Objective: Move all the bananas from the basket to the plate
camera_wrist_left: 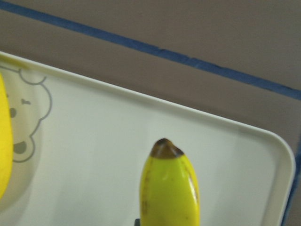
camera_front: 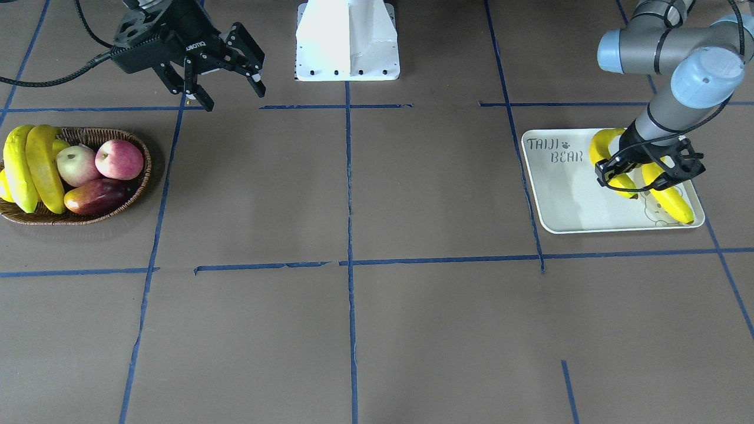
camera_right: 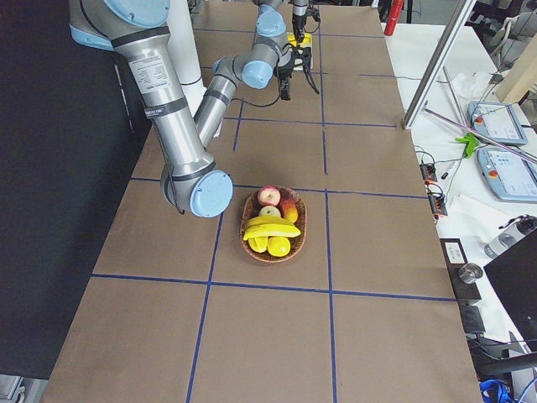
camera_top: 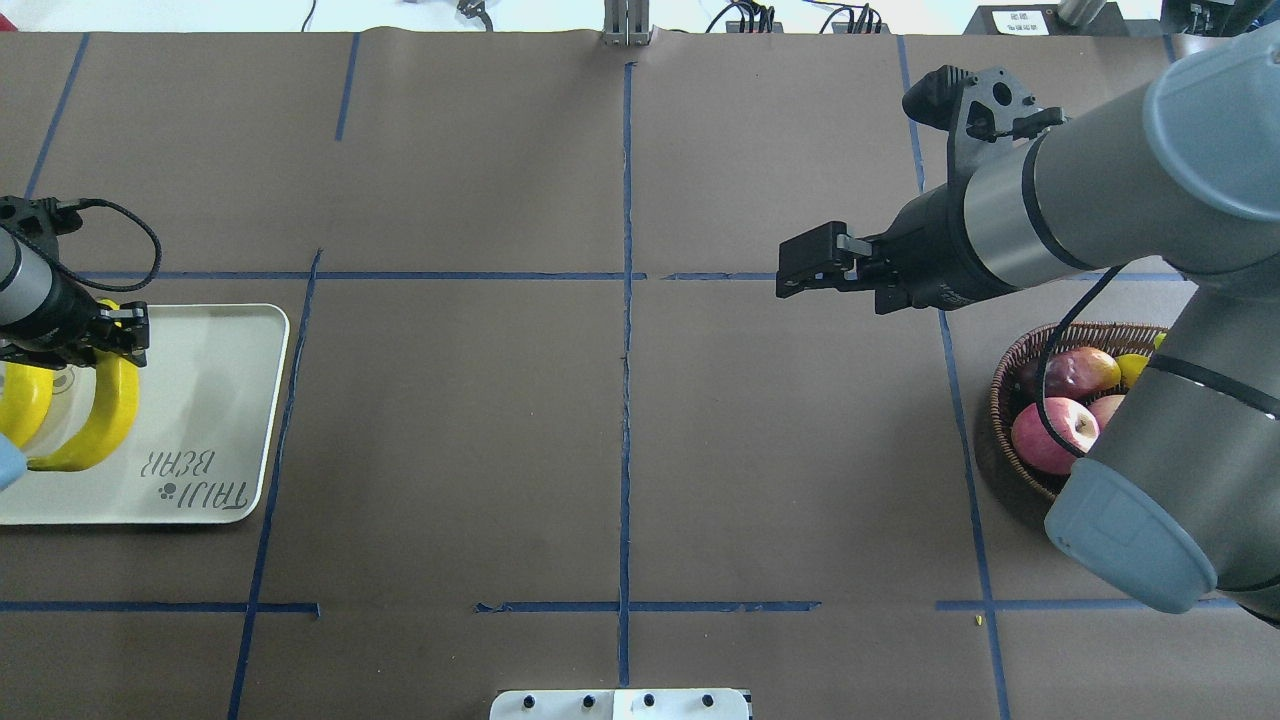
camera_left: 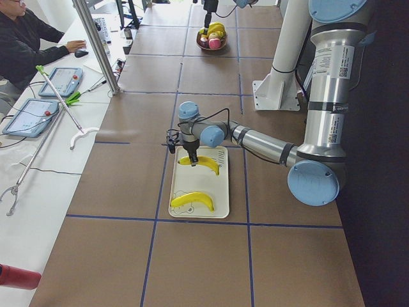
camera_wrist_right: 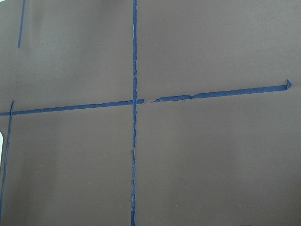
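Table [camera_front: 412, 194] is covered w/ brown paper, split into big squares by blue tape lines [camera_front: 349, 176]; the tape is torn and uneven in spots. White robot base [camera_front: 347, 41] sits mid-table on the robot's side.

Left gripper [camera_front: 618, 176] is low over the plate [camera_front: 565, 194], jaws pinching a banana [camera_top: 100, 420] near 1 end. The wrist cam shows its dark tip sticking out over the pale plate. Can't tell if it rests on the plate or hangs just above. A 2nd banana [camera_front: 668, 200] lies flat on the bear print, just beside the 1st. The "TAIJI BEAR" lettering is on the bare half.

Right gripper [camera_front: 230, 94] hovers above bare table, jaws spread wide w/ nothing btwn them. It is near the basket [camera_front: 147, 168], toward the robot and mid-table. The basket is at the table's other end, well apart from the plate. It holds 2 bananas [camera_front: 44, 168] side by side along 1 edge, plus 2 apples [camera_front: 119, 159], a dark red fruit [camera_front: 94, 196] & other yellow fruit.

Room: a white bench [camera_left: 38, 166] runs along the table's far side w/ 2 tablets [camera_left: 61, 80] and a long grabber tool [camera_left: 57, 96]. A person [camera_left: 25, 45] in black sits there. An aluminium post [camera_left: 96, 45] stands at the bench edge.
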`<act>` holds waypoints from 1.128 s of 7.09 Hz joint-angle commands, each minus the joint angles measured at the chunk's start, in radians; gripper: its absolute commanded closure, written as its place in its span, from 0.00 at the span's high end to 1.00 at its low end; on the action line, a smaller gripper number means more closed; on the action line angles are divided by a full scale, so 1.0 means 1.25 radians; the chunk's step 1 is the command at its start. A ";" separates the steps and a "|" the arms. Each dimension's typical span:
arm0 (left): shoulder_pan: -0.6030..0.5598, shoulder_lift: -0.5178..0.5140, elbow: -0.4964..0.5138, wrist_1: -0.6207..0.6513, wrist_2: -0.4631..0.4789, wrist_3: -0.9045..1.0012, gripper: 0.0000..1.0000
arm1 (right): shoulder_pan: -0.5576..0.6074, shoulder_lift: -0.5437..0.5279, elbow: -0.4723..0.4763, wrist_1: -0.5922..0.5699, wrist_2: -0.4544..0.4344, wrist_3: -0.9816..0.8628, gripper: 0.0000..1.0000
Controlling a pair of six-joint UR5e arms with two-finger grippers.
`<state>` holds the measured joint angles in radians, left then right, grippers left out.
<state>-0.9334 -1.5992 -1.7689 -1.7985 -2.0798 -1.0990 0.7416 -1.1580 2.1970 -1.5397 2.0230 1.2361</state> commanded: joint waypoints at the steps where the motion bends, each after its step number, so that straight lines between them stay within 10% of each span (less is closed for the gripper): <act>1: -0.001 0.007 0.033 -0.007 0.085 0.002 0.04 | 0.004 0.000 0.000 -0.003 -0.001 -0.003 1.00; 2: -0.001 0.006 0.033 -0.013 0.106 -0.002 0.80 | 0.007 0.002 0.001 -0.003 0.000 -0.003 1.00; 3: -0.001 -0.005 0.030 -0.036 0.105 -0.007 1.00 | 0.012 0.002 0.000 -0.003 0.000 -0.003 1.00; 8: -0.030 -0.091 -0.133 -0.031 -0.012 -0.104 1.00 | 0.163 -0.248 0.022 0.009 0.115 -0.326 1.00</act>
<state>-0.9711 -1.6549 -1.8850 -1.8466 -2.0359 -1.1559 0.8746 -1.3302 2.2059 -1.5356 2.1176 0.9974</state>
